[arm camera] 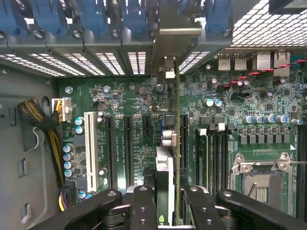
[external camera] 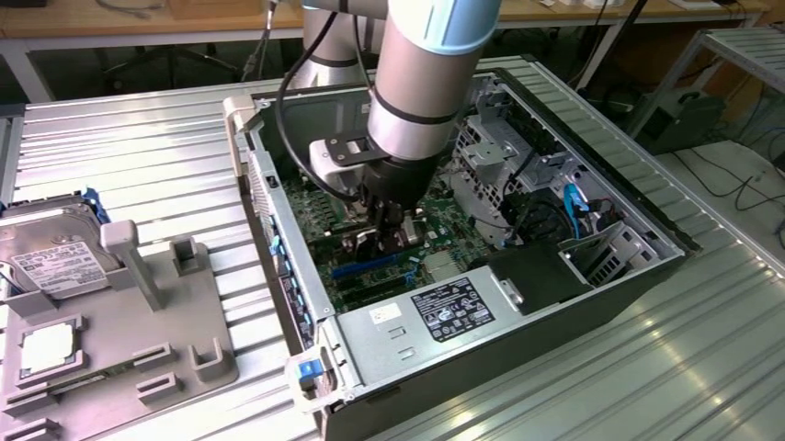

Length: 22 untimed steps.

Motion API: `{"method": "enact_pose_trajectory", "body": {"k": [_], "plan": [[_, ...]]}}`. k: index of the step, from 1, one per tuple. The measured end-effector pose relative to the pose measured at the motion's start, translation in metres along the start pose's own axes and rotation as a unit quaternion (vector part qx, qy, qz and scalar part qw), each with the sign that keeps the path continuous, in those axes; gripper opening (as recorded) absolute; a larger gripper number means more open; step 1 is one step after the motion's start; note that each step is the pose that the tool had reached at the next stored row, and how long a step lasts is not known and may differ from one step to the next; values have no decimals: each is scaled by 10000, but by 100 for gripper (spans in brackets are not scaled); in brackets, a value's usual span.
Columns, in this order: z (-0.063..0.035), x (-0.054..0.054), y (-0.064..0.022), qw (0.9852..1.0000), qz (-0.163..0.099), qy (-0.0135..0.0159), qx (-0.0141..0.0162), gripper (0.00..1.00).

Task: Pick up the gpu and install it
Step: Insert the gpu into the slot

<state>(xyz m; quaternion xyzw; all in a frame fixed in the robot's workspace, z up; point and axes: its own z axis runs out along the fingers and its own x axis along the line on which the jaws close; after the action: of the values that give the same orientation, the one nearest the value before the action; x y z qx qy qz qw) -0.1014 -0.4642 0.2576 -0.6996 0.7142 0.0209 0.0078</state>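
Note:
The gpu [arm camera: 165,172] stands on edge between my fingers [arm camera: 144,206], a thin green card seen edge-on above the green motherboard [arm camera: 120,96]. Its silver bracket [arm camera: 175,28] lies against the slotted rear wall of the case. The card runs along a long black expansion slot [arm camera: 183,143]; whether it is seated in that slot I cannot tell. My gripper [arm camera: 170,206] is shut on the card. In the exterior view my gripper [external camera: 382,234] reaches down into the open computer case [external camera: 516,312], with the gpu [external camera: 366,246] held low over the board.
A power supply [external camera: 448,308] and a drive cage [external camera: 491,156] crowd the case around the arm. A white slot [arm camera: 90,148], a cable bundle [arm camera: 41,120] and the processor socket [arm camera: 261,184] flank the card. On the exterior view's left a grey fixture [external camera: 147,312] holds a hard drive [external camera: 55,248] and a processor chip [external camera: 47,349].

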Motion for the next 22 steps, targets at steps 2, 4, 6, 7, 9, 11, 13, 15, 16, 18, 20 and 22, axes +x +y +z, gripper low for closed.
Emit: {"method": "enact_pose_trajectory", "body": {"k": [2,4,6,7,9,11,13,15,16,18,20,22], "plan": [[10,0,0,10000,0,-1,0,28],[26,1,1,10000,0,0,0,28],[41,2,1,10000,0,-1,1,28],[45,2,2,10000,0,0,0,28],[45,2,2,10000,0,1,0,28],[46,2,2,10000,0,0,0,28],[46,2,2,10000,0,0,0,28],[54,2,2,10000,0,-3,1,28],[59,2,2,10000,0,-4,1,28],[70,3,6,10000,-1,-3,0,28],[78,2,9,10000,-1,-4,0,28],[81,-1,13,10000,-2,-4,0,28]]}}
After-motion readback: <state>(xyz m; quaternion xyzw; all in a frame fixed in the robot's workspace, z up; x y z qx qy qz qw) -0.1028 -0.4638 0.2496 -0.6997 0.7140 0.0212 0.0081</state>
